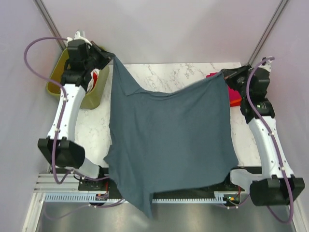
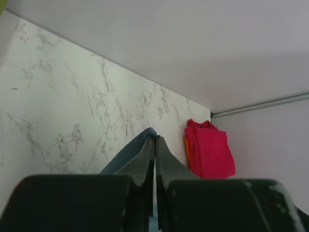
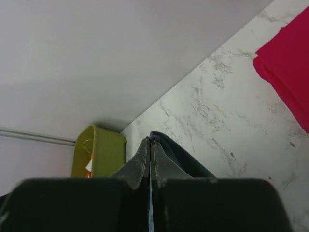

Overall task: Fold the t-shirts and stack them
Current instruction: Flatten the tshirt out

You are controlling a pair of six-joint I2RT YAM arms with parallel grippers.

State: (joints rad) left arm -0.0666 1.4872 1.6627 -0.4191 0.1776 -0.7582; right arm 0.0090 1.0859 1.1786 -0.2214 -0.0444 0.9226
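A slate blue-grey t-shirt (image 1: pixel 169 140) hangs spread between both arms above the marble table (image 1: pixel 174 72), its lower part drooping past the near edge. My left gripper (image 1: pixel 112 57) is shut on its far left corner, where a bit of blue cloth (image 2: pixel 126 153) pokes past the tips (image 2: pixel 154 140). At the right, my right gripper (image 1: pixel 223 74) is shut on the other top corner, with dark cloth (image 3: pixel 186 157) showing beside its tips (image 3: pixel 151 140). A magenta-pink t-shirt (image 2: pixel 208 147) lies folded at the table's back right (image 1: pixel 235 94), over an orange one (image 2: pixel 188 151).
An olive-green bin (image 1: pixel 91 87) stands on the table's back left corner, holding orange and white cloth (image 1: pixel 99 79). Grey walls close the back and sides. The held shirt hides most of the tabletop.
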